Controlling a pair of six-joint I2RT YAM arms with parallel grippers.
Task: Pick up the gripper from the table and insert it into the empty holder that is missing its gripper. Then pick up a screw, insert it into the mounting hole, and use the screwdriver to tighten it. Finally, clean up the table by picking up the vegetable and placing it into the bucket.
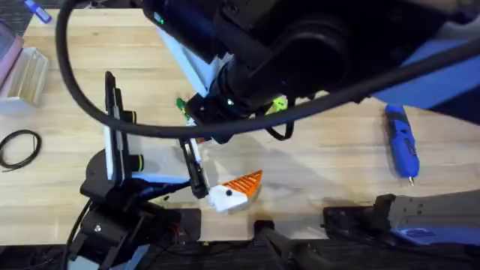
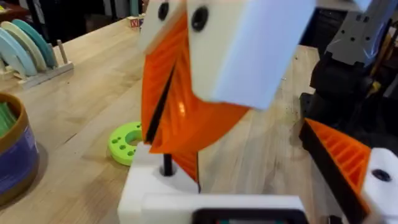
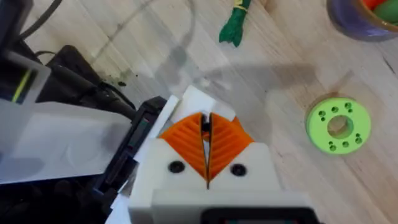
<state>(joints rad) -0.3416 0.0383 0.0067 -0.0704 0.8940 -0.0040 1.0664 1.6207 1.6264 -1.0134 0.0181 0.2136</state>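
Seemingly the first step is in hand: seating the gripper [image 2: 185,163] in the holder [image 2: 149,186], the bare white finger of the left gripper [image 2: 242,155], whose fingers stand wide apart. The right gripper [image 3: 206,127] has its pads pressed nearly together on what looks like a small black pin, just above the holder. Next it must be pushed squarely down before release. The screwdriver [image 1: 401,142] lies well apart; the vegetable [image 3: 235,25] lies near the bucket [image 3: 364,15]
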